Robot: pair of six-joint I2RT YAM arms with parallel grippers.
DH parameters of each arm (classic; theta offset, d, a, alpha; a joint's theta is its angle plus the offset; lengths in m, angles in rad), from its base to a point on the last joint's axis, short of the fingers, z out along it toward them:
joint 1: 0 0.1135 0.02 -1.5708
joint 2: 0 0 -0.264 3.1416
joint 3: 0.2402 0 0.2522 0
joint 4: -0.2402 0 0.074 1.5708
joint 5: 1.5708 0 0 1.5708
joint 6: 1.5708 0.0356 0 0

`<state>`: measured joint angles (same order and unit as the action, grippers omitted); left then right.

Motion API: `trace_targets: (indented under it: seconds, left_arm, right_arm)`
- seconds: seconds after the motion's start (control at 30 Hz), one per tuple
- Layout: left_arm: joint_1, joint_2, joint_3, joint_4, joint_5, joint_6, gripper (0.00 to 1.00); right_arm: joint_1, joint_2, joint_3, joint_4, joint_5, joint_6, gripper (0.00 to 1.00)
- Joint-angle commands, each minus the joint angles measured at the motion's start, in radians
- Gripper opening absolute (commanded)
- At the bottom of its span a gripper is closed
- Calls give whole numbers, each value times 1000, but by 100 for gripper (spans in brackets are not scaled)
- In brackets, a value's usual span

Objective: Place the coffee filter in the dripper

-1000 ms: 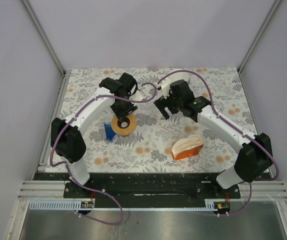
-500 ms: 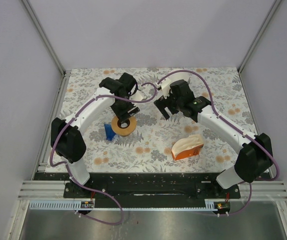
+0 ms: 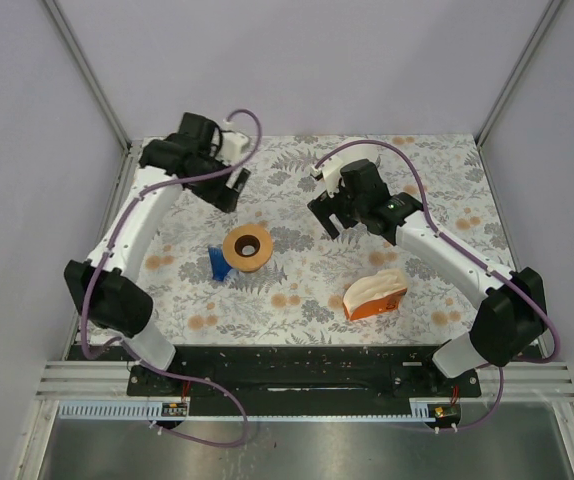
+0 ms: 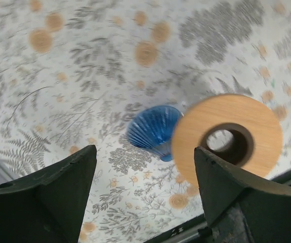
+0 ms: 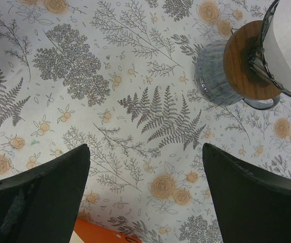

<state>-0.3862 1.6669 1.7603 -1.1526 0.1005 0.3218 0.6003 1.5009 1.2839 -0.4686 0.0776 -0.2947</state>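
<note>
Watching from beside the rig, you see both hands empty. The left hand (image 4: pixel 144 150) hangs over the far left of the floral tabletop (image 3: pixel 437 170), fingers spread wide, its camera looking down on a roll of tape and a blue ribbed object. The right hand (image 5: pixel 145 148) hovers beyond the centre, fingers likewise apart with nothing between them.

The dripper sits toward the back right, on a glass pot with a wooden collar. It looks to be standing mouth-up, though no filter has been picked yet.

The coffee filters (image 3: pixel 374 288) stand as a white stack in an orange holder (image 3: pixel 365 311) toward the near right, well apart from the dripper and closer to the right arm. My guess is the dripper needs no righting, and the right hand is best placed to fetch a filter.
</note>
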Motion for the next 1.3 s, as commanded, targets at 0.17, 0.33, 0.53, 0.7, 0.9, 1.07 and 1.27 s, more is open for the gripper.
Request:
trace_targets:
  seconds: [0.17,0.33,0.53,0.7,0.9,1.07,1.27]
  left_arm:
    - [366,-125,-171,293,-50,-564,82]
    - [383,-124,-372,364,-30,-731,85]
    - [383,-73,-459,407,51,-819,91]
    - [382,8,-499,429,91,-839,91]
    - [371,62,-521,432,94,-837,84]
    - [349,56,-568,450,87,-839,75]
    - [328,5,-627,455,93,-833,63]
  right_arm:
    - [3,-27,0,13,-10,-3,100]
    - [3,-18,5,5,-16,-1,99]
    - [3,-8,8,-5,-10,0,99]
    - [4,-4,8,-13,-9,3,99]
    - [3,2,8,-22,2,0,99]
    - [4,10,9,-24,2,-3,99]
    - [4,18,6,-24,4,-4,99]
